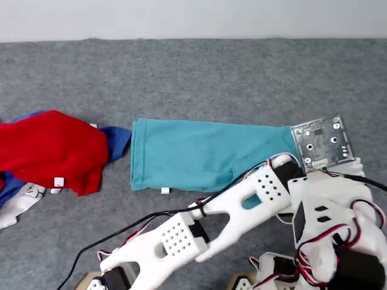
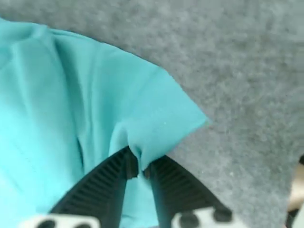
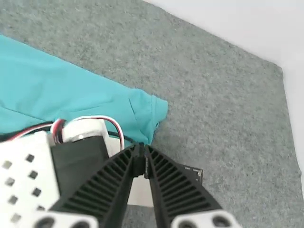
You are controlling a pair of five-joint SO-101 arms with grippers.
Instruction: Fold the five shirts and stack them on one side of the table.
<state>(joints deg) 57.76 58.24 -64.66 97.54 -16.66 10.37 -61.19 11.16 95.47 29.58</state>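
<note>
A teal shirt (image 1: 193, 154) lies folded lengthwise across the middle of the grey table. My left gripper (image 2: 138, 165) is shut on a pinch of its fabric near the right-hand end, by a loose corner (image 2: 190, 118). The left arm (image 1: 242, 202) stretches from the front edge to that end. My right gripper (image 3: 141, 154) hangs shut with nothing in it just above the left arm's wrist (image 3: 76, 142), beside the same teal corner (image 3: 149, 109). A red shirt (image 1: 54, 148) tops a heap at the left, over a blue shirt (image 1: 118, 140) and a white one (image 1: 21, 202).
The grey table cloth (image 1: 199, 78) stretches bare behind the shirts to the far wall. The right arm's camera board (image 1: 323, 142) and body (image 1: 332, 229) crowd the front right corner. Cables (image 1: 139, 226) trail along the left arm.
</note>
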